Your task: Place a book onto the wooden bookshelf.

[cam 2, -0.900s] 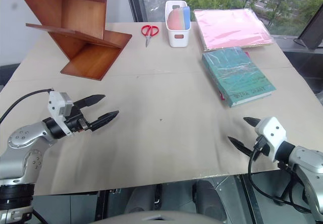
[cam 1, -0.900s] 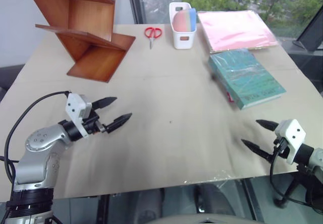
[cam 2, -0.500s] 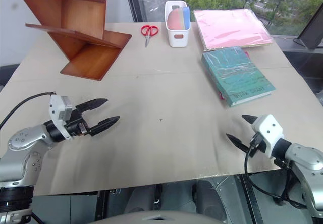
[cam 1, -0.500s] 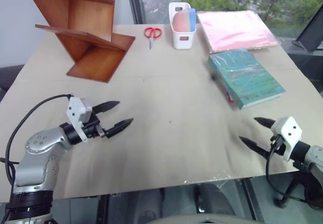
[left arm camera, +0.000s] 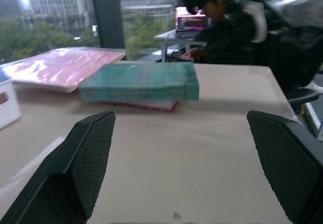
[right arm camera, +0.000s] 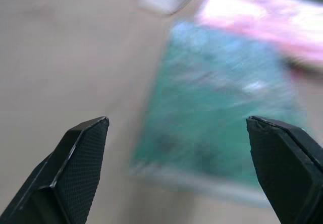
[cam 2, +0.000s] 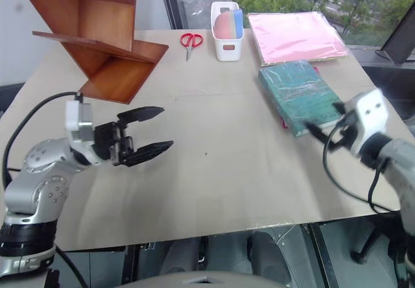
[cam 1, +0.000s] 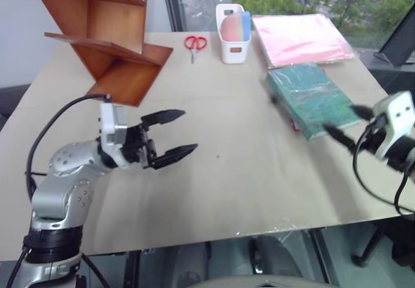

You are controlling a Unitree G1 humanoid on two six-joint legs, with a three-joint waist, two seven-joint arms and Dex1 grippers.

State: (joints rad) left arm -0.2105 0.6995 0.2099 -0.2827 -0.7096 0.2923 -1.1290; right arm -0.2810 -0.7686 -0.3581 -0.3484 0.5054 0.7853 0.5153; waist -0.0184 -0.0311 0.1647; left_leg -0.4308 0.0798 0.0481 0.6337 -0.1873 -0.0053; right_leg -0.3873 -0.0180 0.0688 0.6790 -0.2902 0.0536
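Lying flat, the book (left arm camera: 139, 81) shows a pink book (left arm camera: 151, 104) beneath it from the left wrist; both end effectors (cam 1: 174, 133) (cam 1: 345, 124) gape empty

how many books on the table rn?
2. The teal-green book lies flat near the right pincer, on top of a thinner magenta-pink book peeking out beneath. More may be hidden.

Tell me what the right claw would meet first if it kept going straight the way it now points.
Most likely the teal-green book: the right claw, open, points at its near edge with nothing between them. Its height above the table is hard to judge.
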